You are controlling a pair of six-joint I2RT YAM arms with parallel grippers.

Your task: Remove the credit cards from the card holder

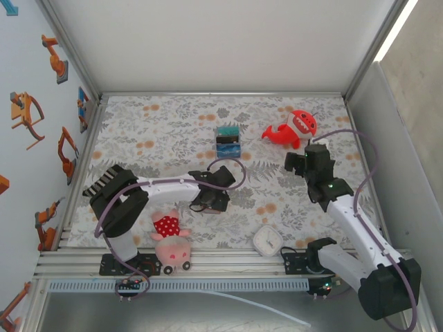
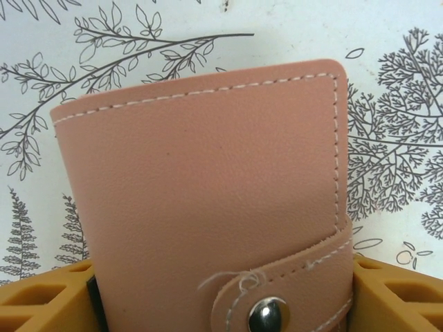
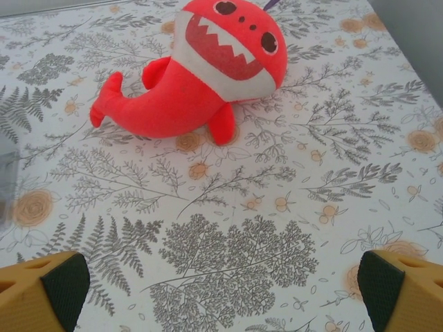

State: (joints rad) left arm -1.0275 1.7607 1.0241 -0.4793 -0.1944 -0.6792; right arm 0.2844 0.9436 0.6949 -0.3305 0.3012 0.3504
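The card holder (image 2: pixel 208 194) lies on the worktop (image 2: pixel 387 55), a little in front of my left arm's base and near the middle. It is folded and its tab (image 2: pixel 291 277) is fastened by the metal stud (image 2: pixel 268 315). I judge it light and soft, with a grainy leather skin that should not slip much, but it will bend if I squeeze it hard. The cards, I think, are stiff and thin inside it. The best place to take hold is on the two side edges, below the stitched fold, leaving the tab free so it can be opened.

My left pincer (image 2: pixel 221 294) is low over the holder, and its yellow fingers (image 2: pixel 41 297) are on either side of it, closing but not yet closed on the holder. The left arm reaches forward and bends inward at the elbow.

My right pincer (image 3: pixel 221 283) is wide apart and holds nothing. It hovers over the worktop on the right and points toward the red shark toy (image 3: pixel 201 69).
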